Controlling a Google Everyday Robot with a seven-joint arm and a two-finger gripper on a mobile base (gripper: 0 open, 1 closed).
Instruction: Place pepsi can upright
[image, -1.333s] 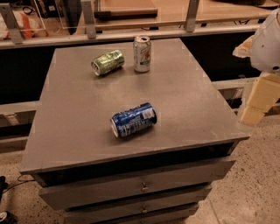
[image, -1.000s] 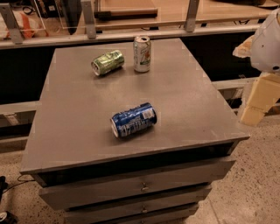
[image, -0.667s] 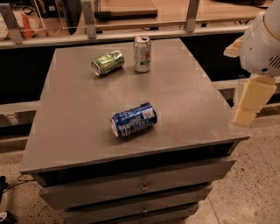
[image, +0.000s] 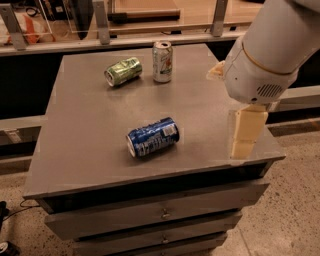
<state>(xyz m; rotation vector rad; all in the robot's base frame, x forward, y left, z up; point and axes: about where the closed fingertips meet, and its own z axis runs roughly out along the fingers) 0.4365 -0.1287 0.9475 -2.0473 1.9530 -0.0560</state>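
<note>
The pepsi can (image: 152, 137) is dark blue with white lettering and lies on its side near the middle front of the grey table (image: 90, 110). Its silver end faces front left. My gripper (image: 246, 134) hangs from the white arm over the table's right front edge, to the right of the can and apart from it. It holds nothing that I can see.
A shiny green dented can (image: 123, 71) lies on its side at the back of the table. A white-and-green can (image: 162, 61) stands upright next to it. Drawers (image: 162, 214) sit below the table top. A railing runs behind the table.
The arm has swung left from the right edge of the view and now reaches over the table's right side. The cans have not moved.
</note>
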